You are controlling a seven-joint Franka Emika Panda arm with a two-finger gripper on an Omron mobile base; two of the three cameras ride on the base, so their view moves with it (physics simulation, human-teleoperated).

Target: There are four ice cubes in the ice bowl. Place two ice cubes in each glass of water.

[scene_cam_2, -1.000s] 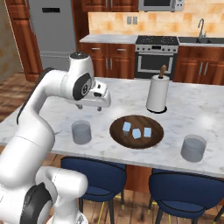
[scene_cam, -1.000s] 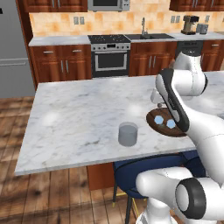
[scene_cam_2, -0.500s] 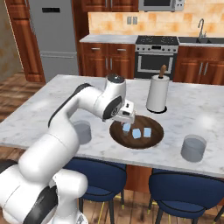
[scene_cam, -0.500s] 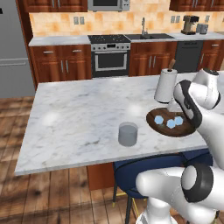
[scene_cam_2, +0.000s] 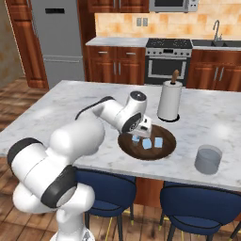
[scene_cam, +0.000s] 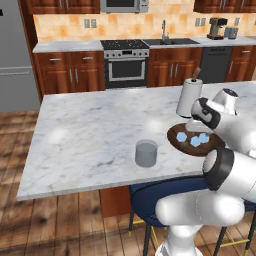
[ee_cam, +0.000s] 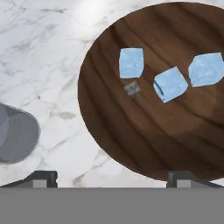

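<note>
I am holding the gripper (ee_cam: 111, 177) spread wide and empty over the wooden bowl (ee_cam: 109, 144) on the marble counter (scene_cam: 85, 130). I am counting three ice cubes (ee_cam: 169, 84) inside; a small grey speck (ee_cam: 131, 89) beside them may be a fourth. One glass (ee_cam: 15, 133) is sitting just beside the bowl, another (scene_cam_2: 208, 159) just as near on the other side.

Even, bright rendered light with no blur or edge distortion leaves soft pale glare patches on the marble desk (scene_cam: 90, 135) left of the ice bowl (ee_cam: 148, 131), whose dark wood carries only faint shadows beneath the ice cubes (ee_cam: 131, 62).
</note>
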